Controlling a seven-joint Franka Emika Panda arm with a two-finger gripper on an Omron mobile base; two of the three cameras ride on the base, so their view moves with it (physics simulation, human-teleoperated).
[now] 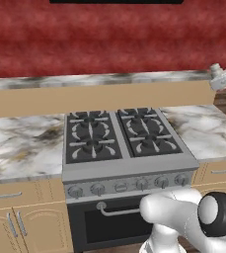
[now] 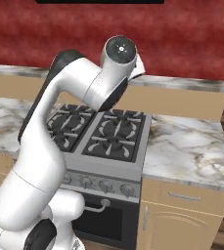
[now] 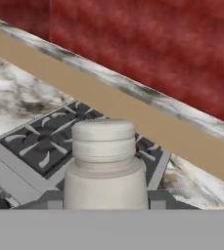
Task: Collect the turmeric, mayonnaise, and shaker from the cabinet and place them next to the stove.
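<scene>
**Shaker in grip, carried above the stove area**

Nearest to us in the hand view, the shaker (image 3: 105, 166) sits upright between the fingertips; we read the gripper (image 3: 105, 207) as clamped on it. In the left base view the shaker (image 1: 217, 75) shows at the far right edge, held high. Below lies the stove (image 1: 119, 138), its grates bare, with marble counter (image 2: 191, 146) on either side. Beyond runs the raised tan ledge (image 1: 99, 96), then the red wall (image 2: 182, 44).

Risks, as we judge them: release from height would tip this slim cylinder; setting it on a grate instead of the counter would leave it unstable; a swing toward the ledge could knock it.
</scene>
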